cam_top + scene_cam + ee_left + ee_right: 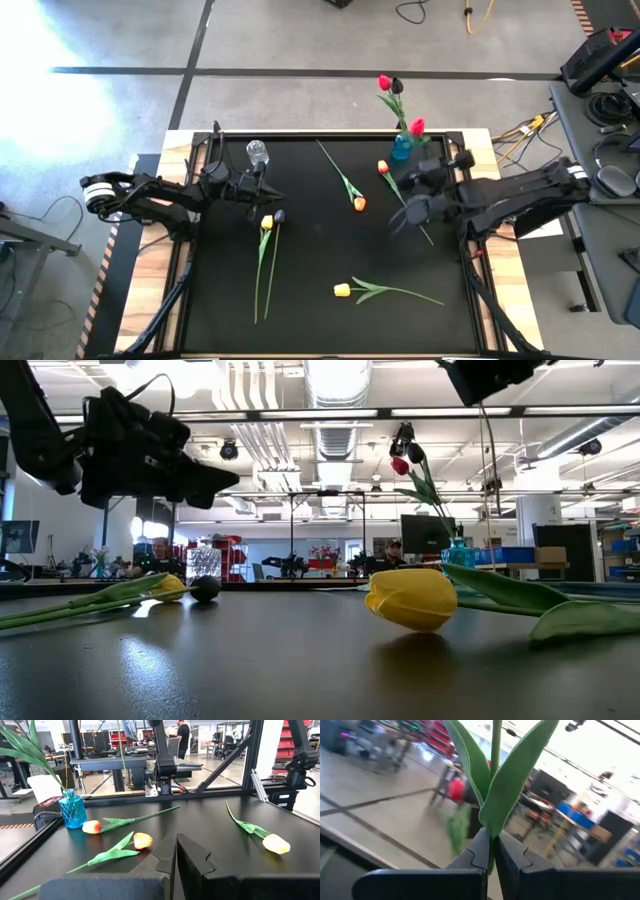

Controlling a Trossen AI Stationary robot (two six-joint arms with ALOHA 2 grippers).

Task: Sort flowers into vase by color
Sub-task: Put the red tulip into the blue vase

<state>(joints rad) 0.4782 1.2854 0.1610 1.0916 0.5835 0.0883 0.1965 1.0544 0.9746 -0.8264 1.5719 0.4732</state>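
no readable writing on flowers

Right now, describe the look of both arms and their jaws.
Both arms are dark, nearly black, jointed links. The left arm carries a white band near its outer end; the right arm has a similar white band. The left gripper and right gripper have matte black, blocky, angular jaws with stepped inner edges.

Held tulip's head out of frame
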